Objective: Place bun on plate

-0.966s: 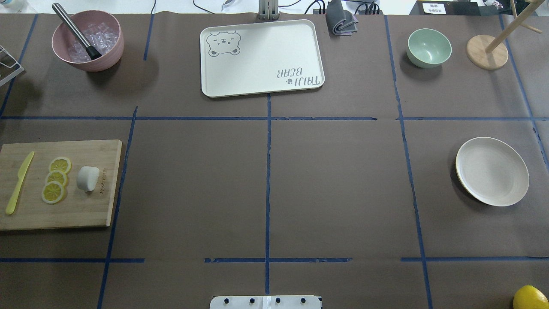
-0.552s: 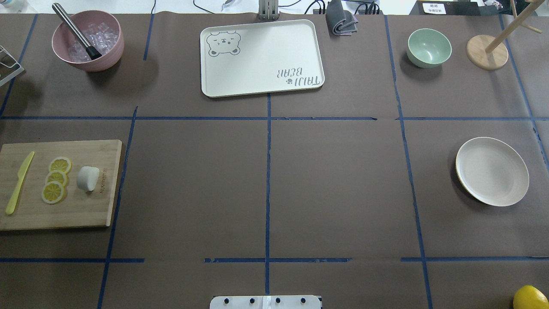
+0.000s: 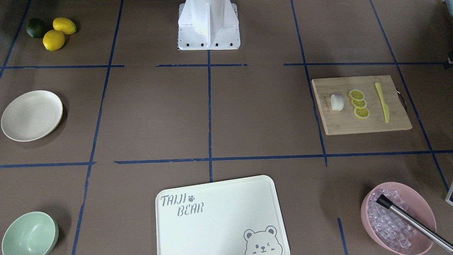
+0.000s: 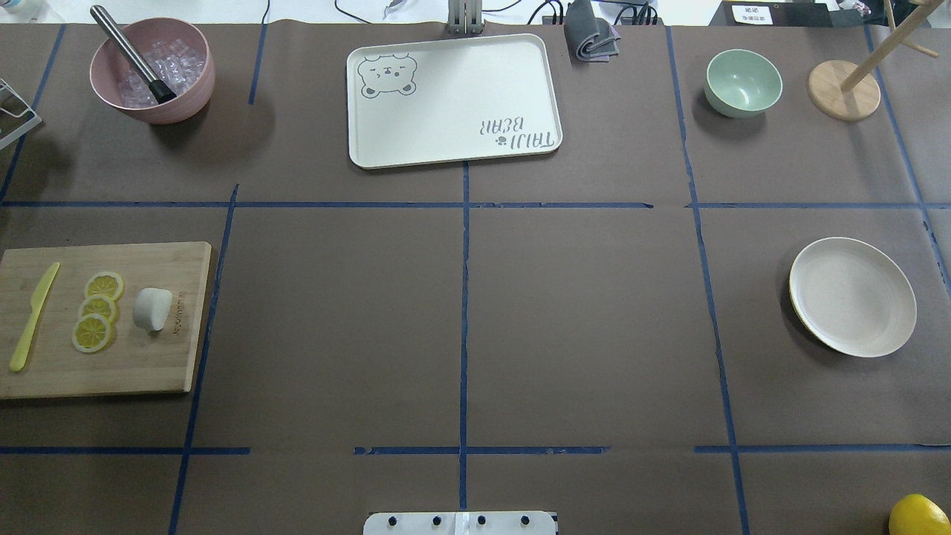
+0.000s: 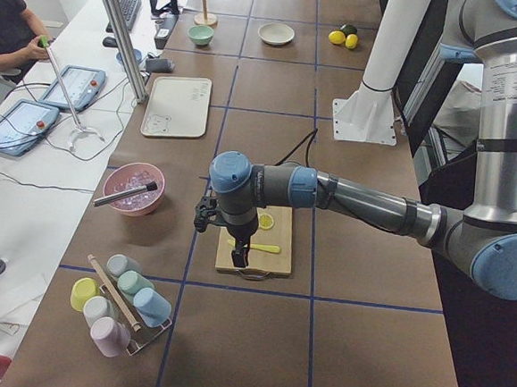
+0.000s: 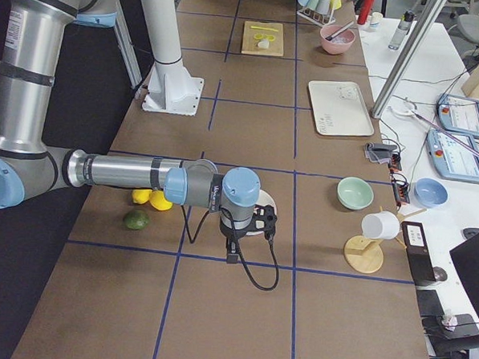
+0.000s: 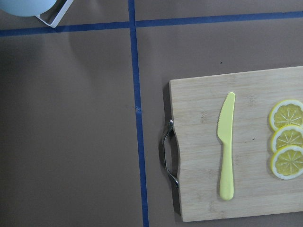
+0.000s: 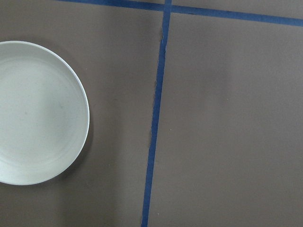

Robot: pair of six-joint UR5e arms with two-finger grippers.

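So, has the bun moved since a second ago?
No. The bun lies in the same spot on the cutting board, just right of the lemon slices in the overhead view, as before.

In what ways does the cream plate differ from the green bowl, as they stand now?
The plate is cream, while the bowl is mint green. The plate is shallow and wide; the bowl is deep and narrower. In the overhead view the plate lies nearer the robot, and the bowl stands farther back. Both are round, upright and empty, and both are on the robot's right side.
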